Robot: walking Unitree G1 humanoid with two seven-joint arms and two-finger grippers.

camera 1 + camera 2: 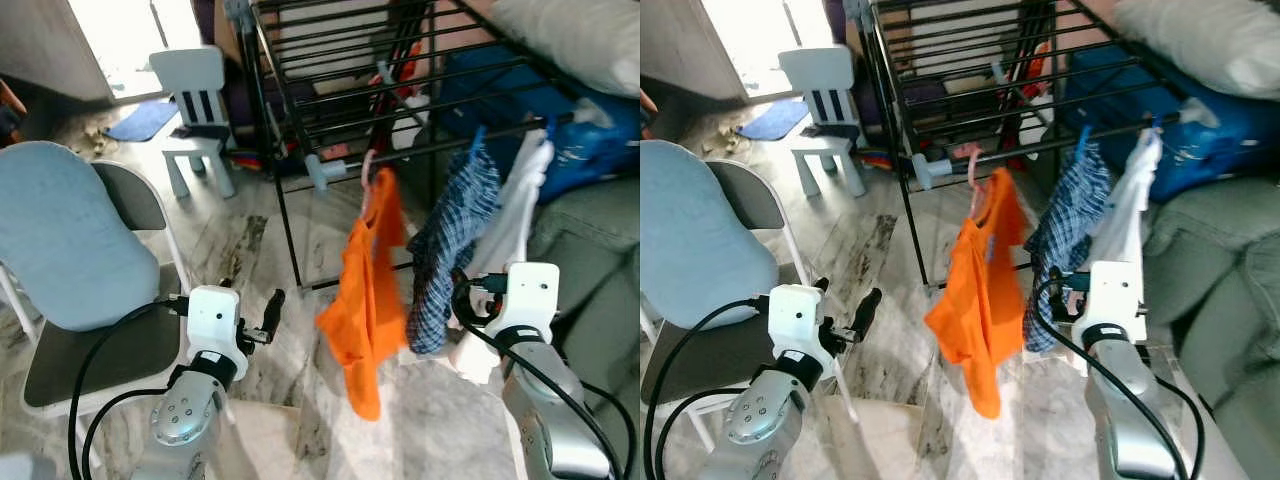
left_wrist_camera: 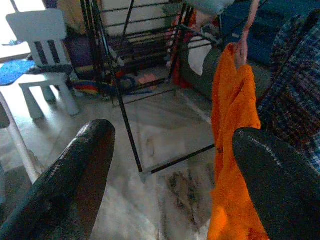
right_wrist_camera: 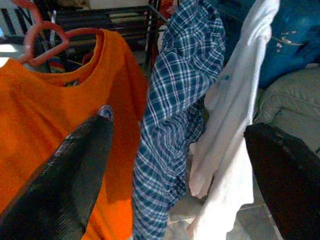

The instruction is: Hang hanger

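Observation:
An orange shirt point(image 1: 366, 290) hangs on a pink hanger point(image 1: 368, 168) hooked over the front rail of a black drying rack point(image 1: 330, 100). Beside it on the same rail hang a blue plaid shirt point(image 1: 452, 235) and a white garment point(image 1: 512, 215). My left gripper point(image 1: 268, 315) is low, left of the orange shirt and apart from it, open with nothing between its fingers point(image 2: 82, 165). My right gripper point(image 3: 177, 130) is open and holds nothing. It faces the plaid shirt point(image 3: 175, 90), with the orange shirt point(image 3: 55, 115) and pink hanger point(image 3: 40, 37) to one side.
A folding chair with a pale blue cushion point(image 1: 60, 240) stands close at my left. A white child's chair point(image 1: 195, 100) and a blue mat point(image 1: 140, 120) lie further back. A grey sofa point(image 1: 590, 250), a blue bag point(image 1: 600, 140) and a white pillow point(image 1: 570, 30) crowd the right.

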